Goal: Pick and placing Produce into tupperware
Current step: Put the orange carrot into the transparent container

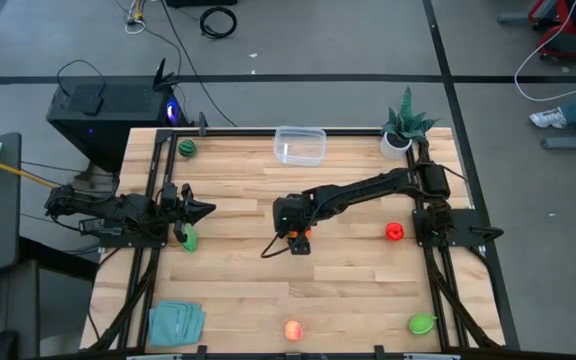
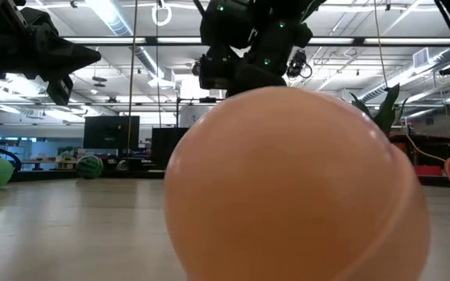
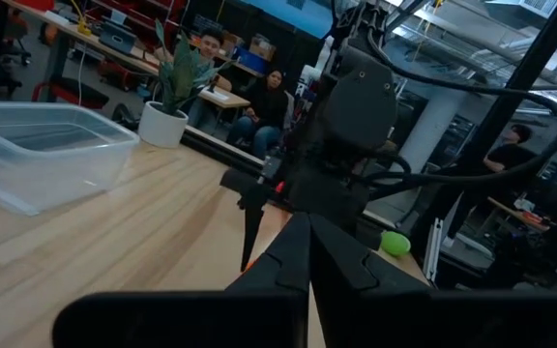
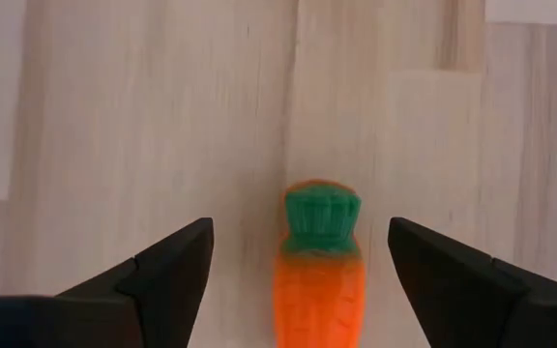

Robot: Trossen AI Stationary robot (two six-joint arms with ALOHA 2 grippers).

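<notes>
An orange carrot (image 4: 319, 280) with a green top (image 4: 322, 218) lies flat on the wooden table (image 1: 238, 290), near its middle (image 1: 305, 235). My right gripper (image 4: 300, 232) hangs above it, pointing steeply down. It is open, with one finger on each side of the carrot and apart from it. The clear tupperware (image 1: 299, 145) stands at the table's far edge with nothing in it. My left gripper (image 1: 200, 210) waits shut and level at the left edge. Other produce lies scattered: a peach piece (image 1: 293, 329), a red piece (image 1: 394, 232) and green pieces (image 1: 421, 324) (image 1: 187, 238) (image 1: 186, 148).
A spiky green plant in a white pot (image 1: 405, 130) stands at the far right corner, beside the tupperware. A teal folded cloth (image 1: 175, 322) lies at the near left corner. People sit in the room beyond the table (image 3: 259, 97).
</notes>
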